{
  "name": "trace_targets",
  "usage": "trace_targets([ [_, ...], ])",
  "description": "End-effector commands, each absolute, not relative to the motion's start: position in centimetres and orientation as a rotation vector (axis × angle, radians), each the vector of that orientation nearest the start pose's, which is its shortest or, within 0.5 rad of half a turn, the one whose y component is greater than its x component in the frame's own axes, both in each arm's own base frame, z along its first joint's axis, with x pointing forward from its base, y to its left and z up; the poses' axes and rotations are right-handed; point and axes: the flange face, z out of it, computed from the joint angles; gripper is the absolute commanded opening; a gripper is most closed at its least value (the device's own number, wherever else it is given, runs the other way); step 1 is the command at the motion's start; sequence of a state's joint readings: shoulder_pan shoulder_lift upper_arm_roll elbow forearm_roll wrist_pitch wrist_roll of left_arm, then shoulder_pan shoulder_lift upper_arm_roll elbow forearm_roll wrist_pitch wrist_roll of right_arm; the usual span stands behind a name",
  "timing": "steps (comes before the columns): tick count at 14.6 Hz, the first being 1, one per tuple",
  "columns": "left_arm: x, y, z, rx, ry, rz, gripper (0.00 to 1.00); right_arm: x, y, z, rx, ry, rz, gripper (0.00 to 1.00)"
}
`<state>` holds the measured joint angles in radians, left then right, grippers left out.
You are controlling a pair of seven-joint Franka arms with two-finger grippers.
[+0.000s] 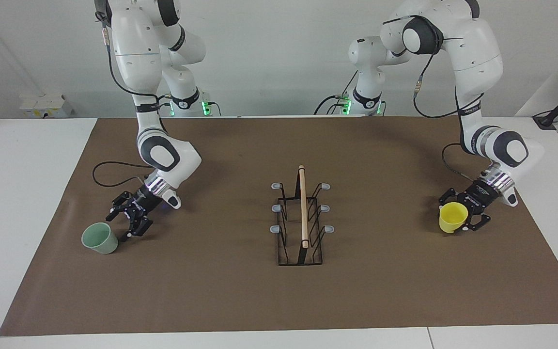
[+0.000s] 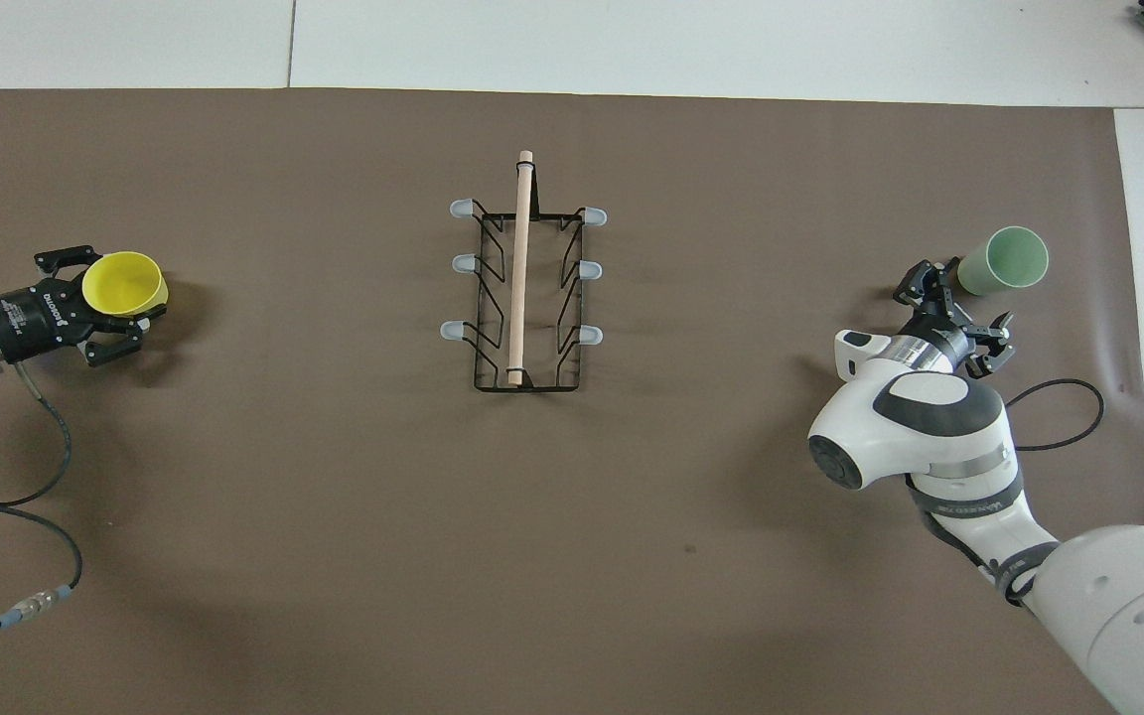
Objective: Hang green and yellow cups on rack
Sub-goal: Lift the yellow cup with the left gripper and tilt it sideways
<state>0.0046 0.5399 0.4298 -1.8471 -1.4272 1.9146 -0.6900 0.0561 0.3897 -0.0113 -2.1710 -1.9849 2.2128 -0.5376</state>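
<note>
Green cup [image 1: 100,238] upright on mat; yellow cup [image 1: 453,217] upright; rack [image 1: 301,218] between.

Robotics lab, no doubt. Two white Franka arms [image 1: 153,87] bolted at table [image 1: 27,194] edge, green status lights glowing at bases. Brown mat [image 1: 240,295] covers white worktop as test area. Bare white wall, loose black cables [image 1: 109,169] trailing across surface. Staged setup, not home or shop.

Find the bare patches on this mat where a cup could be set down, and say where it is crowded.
Bare mat lies between the rack and the green cup, and between rack and yellow cup. Crowded: the right gripper beside the green cup, the left gripper around the yellow one.
</note>
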Motion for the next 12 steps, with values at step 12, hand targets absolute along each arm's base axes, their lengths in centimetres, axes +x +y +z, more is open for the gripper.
trace_targets([
  [12,64.9,12.6,41.9,1.871,1.573,-0.145,0.0,55.7,-4.5,20.9,0.758,1.747,-0.45,1.0],
])
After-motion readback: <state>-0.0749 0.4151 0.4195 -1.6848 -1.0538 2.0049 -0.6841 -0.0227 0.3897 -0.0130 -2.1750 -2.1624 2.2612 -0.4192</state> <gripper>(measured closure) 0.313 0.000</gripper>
